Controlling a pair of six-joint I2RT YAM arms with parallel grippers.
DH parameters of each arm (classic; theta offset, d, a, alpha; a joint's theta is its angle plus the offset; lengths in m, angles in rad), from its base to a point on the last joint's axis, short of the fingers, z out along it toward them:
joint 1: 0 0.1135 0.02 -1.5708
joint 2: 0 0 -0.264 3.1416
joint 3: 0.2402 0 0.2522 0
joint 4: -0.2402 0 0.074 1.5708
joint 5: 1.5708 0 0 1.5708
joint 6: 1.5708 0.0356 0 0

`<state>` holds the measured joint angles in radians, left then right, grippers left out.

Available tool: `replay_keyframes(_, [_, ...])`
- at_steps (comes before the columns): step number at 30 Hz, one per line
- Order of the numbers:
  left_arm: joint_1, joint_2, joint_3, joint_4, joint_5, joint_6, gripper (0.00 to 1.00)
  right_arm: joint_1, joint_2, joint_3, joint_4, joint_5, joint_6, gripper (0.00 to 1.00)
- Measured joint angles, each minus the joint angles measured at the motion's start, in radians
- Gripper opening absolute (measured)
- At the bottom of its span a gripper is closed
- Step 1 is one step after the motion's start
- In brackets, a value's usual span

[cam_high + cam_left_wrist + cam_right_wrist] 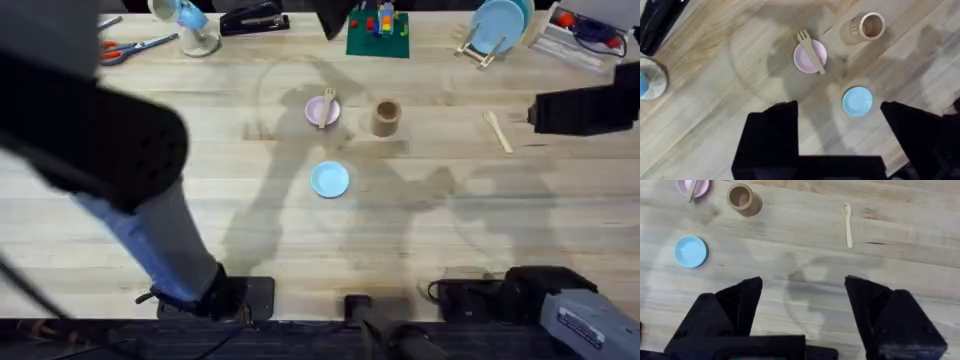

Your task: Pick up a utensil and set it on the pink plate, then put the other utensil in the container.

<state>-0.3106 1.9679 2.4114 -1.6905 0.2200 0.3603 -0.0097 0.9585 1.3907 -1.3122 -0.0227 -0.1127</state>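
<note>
Fork [327,104] lies across the pink plate [318,113], tines over its rim. Container [386,117] stands at the plate's 3 o'clock; spoon [498,131] lies farther at 3 o'clock. Left gripper [840,137] and right gripper [803,312] are wide open, empty.

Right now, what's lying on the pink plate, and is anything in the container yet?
The wooden fork lies across the pink plate, both ends overhanging the rim. The container looks empty as far as its mouth shows; its bottom is shadowed. The spoon lies on the table, apart from it.
</note>
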Motion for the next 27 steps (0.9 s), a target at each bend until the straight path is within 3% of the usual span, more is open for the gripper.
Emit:
replay_keyframes(7, [-0.001,-0.194,-0.242,0.000,0.018,0.025,0.997,0.000,0.000,0.000,0.000,0.000,0.000,0.995])
replay_keyframes(8, [0.000,-0.389,-0.520,0.096,0.023,0.034,0.997,0.000,0.000,0.000,0.000,0.000,0.000,0.994])
replay_keyframes(19, [0.000,-0.934,-1.020,0.354,0.037,0.045,0.995,0.000,0.000,0.000,0.000,0.000,0.000,0.994])
replay_keyframes(21, [0.000,-1.165,-1.261,0.504,0.055,0.050,0.995,0.000,0.000,0.000,-0.001,0.000,0.000,0.995])
replay_keyframes(27, [0.000,-1.293,-1.425,0.618,0.105,0.051,0.995,0.000,0.000,0.000,-0.001,0.000,-0.018,0.995])
